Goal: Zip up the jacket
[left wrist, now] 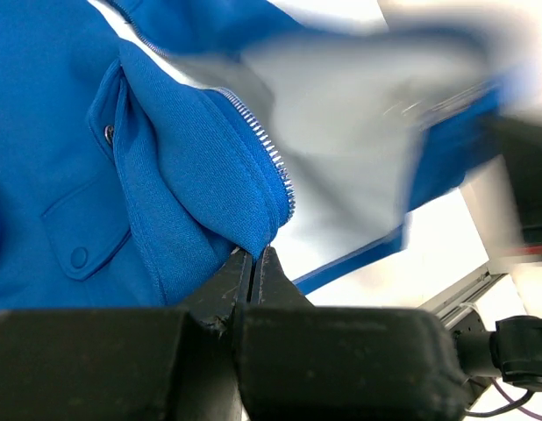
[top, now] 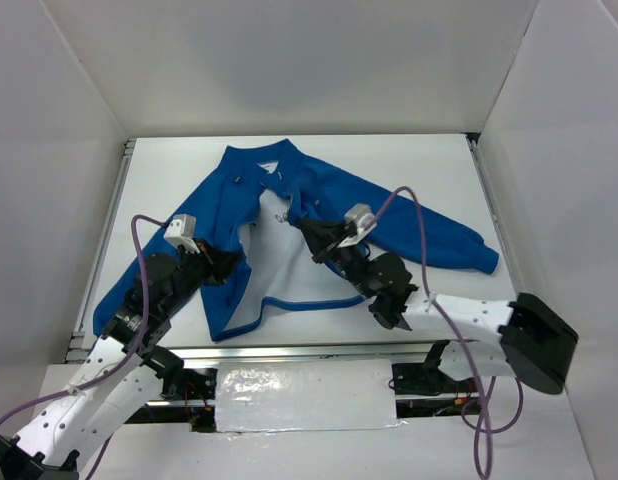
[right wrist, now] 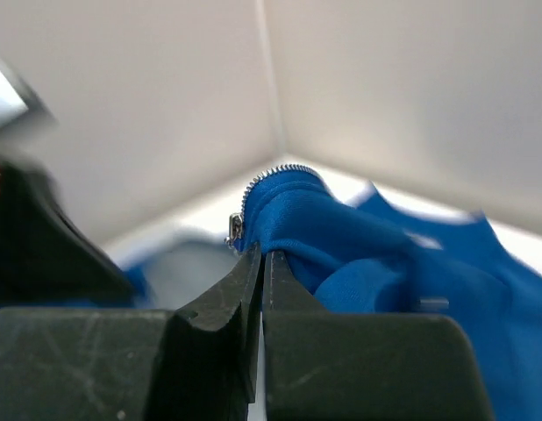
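I see the jacket [top: 419, 225] spread open on the table [top: 409, 160], collar at 12 o'clock, lining up. My left gripper [top: 225, 264] is clenched on its front edge at 8 o'clock. My right gripper [top: 309, 232] pinches the opposite zipper [right wrist: 271, 171] edge near centre. Bare table shows from 12 to 3 o'clock.

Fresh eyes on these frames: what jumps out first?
A royal-blue jacket lies unzipped across the white table, its pale lining bared in the middle. The left gripper is pinched shut on one front edge and the right gripper on the other, where silver zipper teeth arch just above its tips.
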`<act>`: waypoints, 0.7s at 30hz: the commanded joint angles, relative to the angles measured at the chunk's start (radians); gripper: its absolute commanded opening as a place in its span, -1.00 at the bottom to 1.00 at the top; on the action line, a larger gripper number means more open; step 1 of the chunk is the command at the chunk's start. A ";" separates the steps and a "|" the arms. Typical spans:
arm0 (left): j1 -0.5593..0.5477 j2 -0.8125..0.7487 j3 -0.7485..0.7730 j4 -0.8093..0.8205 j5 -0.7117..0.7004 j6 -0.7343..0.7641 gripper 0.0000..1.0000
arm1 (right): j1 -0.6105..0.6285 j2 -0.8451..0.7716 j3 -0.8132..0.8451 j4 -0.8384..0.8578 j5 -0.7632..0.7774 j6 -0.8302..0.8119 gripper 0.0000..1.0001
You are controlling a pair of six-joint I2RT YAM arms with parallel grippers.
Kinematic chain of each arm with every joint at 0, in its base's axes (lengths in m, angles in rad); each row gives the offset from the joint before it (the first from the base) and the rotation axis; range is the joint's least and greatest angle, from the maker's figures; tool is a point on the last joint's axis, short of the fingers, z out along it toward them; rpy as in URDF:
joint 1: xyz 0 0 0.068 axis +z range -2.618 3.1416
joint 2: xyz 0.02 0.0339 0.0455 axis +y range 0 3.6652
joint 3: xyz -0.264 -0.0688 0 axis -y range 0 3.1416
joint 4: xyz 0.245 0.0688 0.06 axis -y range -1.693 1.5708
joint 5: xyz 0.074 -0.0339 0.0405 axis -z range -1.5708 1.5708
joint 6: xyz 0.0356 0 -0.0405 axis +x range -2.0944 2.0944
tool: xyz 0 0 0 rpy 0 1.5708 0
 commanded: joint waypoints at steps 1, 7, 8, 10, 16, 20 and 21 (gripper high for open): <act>-0.005 -0.015 0.042 0.082 0.034 0.022 -1.00 | -0.001 -0.131 0.118 -0.122 -0.065 0.227 -1.00; -0.005 -0.044 -0.023 0.290 0.190 -0.012 -1.00 | 0.001 -0.214 0.145 -0.446 -0.123 0.462 -1.00; -0.005 -0.054 -0.043 0.313 0.203 -0.018 -1.00 | 0.001 -0.220 0.139 -0.464 -0.146 0.484 -1.00; -0.005 -0.064 -0.059 0.366 0.227 -0.034 -1.00 | 0.000 -0.236 0.107 -0.481 -0.247 0.524 -1.00; -0.005 -0.093 -0.091 0.413 0.272 -0.038 -1.00 | 0.001 -0.291 -0.009 -0.455 -0.379 0.521 -1.00; -0.005 -0.096 -0.123 0.468 0.281 -0.055 -1.00 | 0.001 -0.282 -0.043 -0.438 -0.413 0.530 -1.00; -0.005 -0.094 -0.129 0.482 0.289 -0.067 -1.00 | 0.001 -0.277 -0.057 -0.411 -0.419 0.538 -1.00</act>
